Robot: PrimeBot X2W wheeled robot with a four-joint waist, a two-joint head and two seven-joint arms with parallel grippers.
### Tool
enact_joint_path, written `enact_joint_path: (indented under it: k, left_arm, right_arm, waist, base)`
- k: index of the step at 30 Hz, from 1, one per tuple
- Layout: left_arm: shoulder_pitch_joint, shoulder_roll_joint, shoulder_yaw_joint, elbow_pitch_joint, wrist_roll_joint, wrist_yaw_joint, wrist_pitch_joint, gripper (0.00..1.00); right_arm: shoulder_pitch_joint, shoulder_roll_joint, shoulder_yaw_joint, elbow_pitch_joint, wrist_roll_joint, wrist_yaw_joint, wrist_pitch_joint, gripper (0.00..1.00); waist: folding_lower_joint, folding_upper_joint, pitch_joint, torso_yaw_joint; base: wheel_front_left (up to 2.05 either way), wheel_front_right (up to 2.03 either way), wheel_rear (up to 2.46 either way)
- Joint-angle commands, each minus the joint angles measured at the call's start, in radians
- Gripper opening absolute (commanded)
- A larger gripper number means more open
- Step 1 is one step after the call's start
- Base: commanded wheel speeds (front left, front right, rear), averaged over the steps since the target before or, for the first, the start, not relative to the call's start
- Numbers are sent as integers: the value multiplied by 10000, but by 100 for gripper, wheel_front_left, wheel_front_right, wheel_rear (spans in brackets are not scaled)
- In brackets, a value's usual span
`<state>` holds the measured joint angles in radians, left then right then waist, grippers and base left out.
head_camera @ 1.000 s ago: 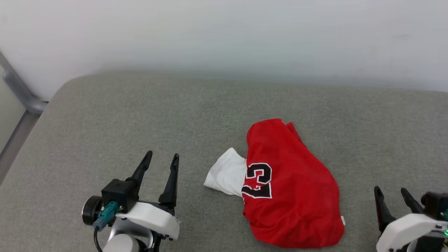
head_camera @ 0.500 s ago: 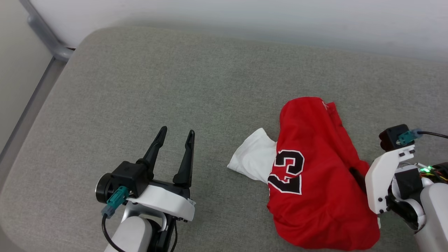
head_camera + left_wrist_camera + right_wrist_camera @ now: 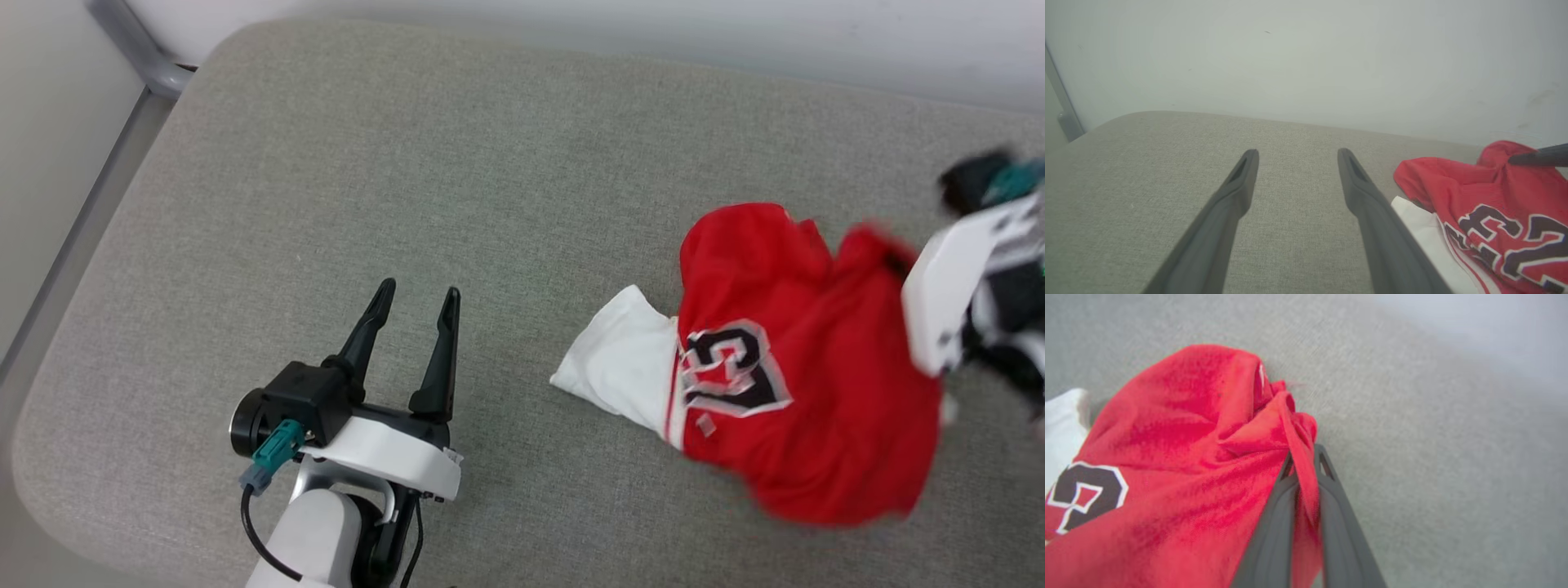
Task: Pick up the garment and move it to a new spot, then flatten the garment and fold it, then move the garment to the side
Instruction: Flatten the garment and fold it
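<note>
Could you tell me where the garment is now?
In the head view the garment sits crumpled on the right of the grey cushion, its white sleeve pointing toward the open left pincer, a red fold pinched in the right pincer.

Black "23" on red garment (image 3: 824,433)

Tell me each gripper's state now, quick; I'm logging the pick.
Left gripper: open, holding nothing.
Right gripper: closed on the garment.

the garment (image 3: 816,441) was bright red, with a white sleeve (image 3: 620,371) and black numerals (image 3: 735,367) outlined in white. the cushion (image 3: 490,163) was a flecked grey-green. the left gripper (image 3: 418,288) was black on a white mount (image 3: 384,457).
</note>
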<state>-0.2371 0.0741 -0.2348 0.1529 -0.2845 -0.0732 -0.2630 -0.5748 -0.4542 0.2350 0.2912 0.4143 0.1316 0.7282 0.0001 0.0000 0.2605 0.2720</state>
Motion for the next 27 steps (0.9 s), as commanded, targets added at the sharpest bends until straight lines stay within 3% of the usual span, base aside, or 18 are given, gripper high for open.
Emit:
enact_joint_path:
  k: [1, 10, 20, 21, 22, 23, 27]
  left_arm:
    - [-131, -41, 33, 4, 54, -64, -25, 100]
    - [-349, -185, 68, 125, 91, -279, -25, 100]
    - [-562, -239, -28, 273, 24, -382, -25, 100]
    - [-565, -241, -41, 306, 35, -390, -25, 100]
    - [-572, -242, -40, 334, 51, -383, -25, 100]
    - [-571, -237, -31, 358, 66, -385, -25, 100]
    - [-426, -241, 40, 509, 195, -403, -25, 100]
  right_arm:
    - [-184, -63, -94, -23, -130, -17, -87, 0]
    - [-2397, -181, -1619, 702, -1705, -14, -1123, 0]
    - [-2016, 260, -1650, 2550, -1454, -14, -2521, 0]
    - [-1997, 316, -1645, 2675, -1403, -14, -2800, 24]
    - [-1979, 394, -1652, 2804, -1323, -14, -3067, 34]
    - [-1915, 446, -1572, 2875, -1330, -11, -3403, 100]
    - [-1697, 632, -1641, 3019, -1234, -14, -5181, 100]
  waist:
    - [-1, 0, 58, 10]
    - [-1, 0, 608, 244]
    - [-1, 0, 1013, 340]
    - [-1, 0, 1009, 328]
    - [-1, 0, 985, 308]
    - [-1, 0, 951, 271]
    - [-1, 0, 656, 53]
  base:
    - [0, 0, 0]
    - [0, 0, 0]
    - [0, 0, 0]
    - [0, 0, 0]
    - [0, 0, 0]
    - [0, 0, 0]
    - [0, 0, 0]
